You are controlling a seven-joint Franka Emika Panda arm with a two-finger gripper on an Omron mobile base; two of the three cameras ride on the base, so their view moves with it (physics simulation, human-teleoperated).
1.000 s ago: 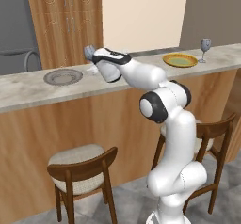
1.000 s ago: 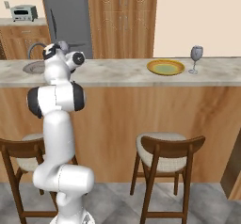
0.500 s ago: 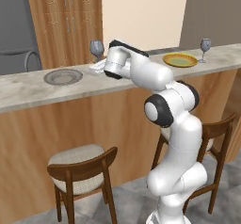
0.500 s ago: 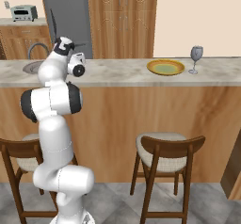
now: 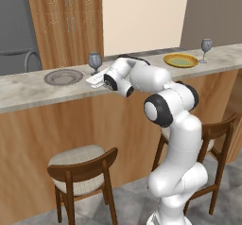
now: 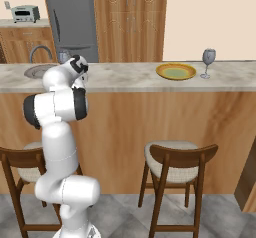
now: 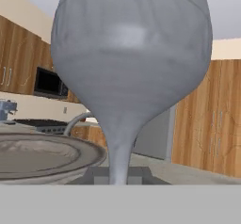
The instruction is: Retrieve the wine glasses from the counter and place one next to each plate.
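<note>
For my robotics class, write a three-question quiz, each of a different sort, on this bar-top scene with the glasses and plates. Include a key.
1. True or false: the gripper is shut on the stem of a wine glass.
2. Which plate is that glass beside? A) grey plate B) yellow plate
3. What already stands by the yellow plate?

Key: 1 true. 2 A. 3 the second wine glass.

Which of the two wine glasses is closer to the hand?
The glass beside the grey plate, right at the hand. The other glass stands far off, next to the yellow plate.
</note>
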